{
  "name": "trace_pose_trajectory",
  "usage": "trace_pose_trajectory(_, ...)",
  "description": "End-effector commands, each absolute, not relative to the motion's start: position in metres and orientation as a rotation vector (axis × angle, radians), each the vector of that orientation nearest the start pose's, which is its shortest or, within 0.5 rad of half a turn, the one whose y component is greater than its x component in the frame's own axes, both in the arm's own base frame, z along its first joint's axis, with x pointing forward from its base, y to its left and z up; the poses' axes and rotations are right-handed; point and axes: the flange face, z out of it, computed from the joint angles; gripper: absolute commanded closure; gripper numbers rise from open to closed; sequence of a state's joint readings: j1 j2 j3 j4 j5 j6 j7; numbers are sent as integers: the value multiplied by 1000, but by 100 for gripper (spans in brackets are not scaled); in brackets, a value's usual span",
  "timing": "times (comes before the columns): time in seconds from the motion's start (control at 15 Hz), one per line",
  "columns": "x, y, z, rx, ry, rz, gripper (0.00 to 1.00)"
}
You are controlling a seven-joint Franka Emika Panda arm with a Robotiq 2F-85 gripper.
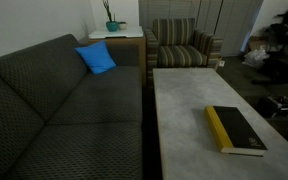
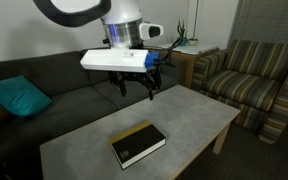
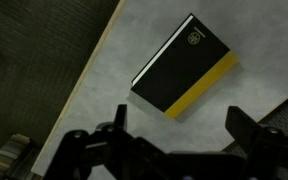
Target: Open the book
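Because the book (image 1: 234, 131) lies shut and flat on the grey coffee table (image 1: 184, 100), black cover up and a yellow band along one long side, the only thing to take hold of is the cover's free edge. In the wrist view the book (image 3: 184, 65) sits askew to the table's border and apart from it. From these views I can tell that the yellow long side is the hinge.

It looks like a thick, stiff hardcover. I judge the block heavy enough to stay put while the cover lifts as one rigid board. The cover seems smooth, so a fingertip may skid instead of catching under its lip.

The gripper (image 2: 137, 90) hangs above the table, beyond the book (image 2: 138, 145) and well clear of it. Its fingers (image 3: 119, 122) are spread wide with nothing between them. A dark sofa (image 1: 64, 110) with a blue cushion (image 1: 96, 58) runs alongside the table, and a striped armchair (image 1: 184, 45) stands at its far end.
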State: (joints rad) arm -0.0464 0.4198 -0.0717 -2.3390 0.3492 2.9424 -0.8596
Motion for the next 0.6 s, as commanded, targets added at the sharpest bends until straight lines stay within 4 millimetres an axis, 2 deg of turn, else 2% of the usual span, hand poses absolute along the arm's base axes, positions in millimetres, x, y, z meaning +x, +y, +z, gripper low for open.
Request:
trace_pose_trajectory(0.0,524,-89,166,-3088,-644,-301,0)
trace_pose_trajectory(0.13,529,-90,158,-3090,-643,-292,0)
trace_pose_trajectory(0.2,525,-85,161,-3099,-670,-304,0)
trace_pose_trajectory(0.33,536,-90,146,-3089,-655,-240,0)
trace_pose_trajectory(0.53,550,-114,90,-3010,-540,-63,0)
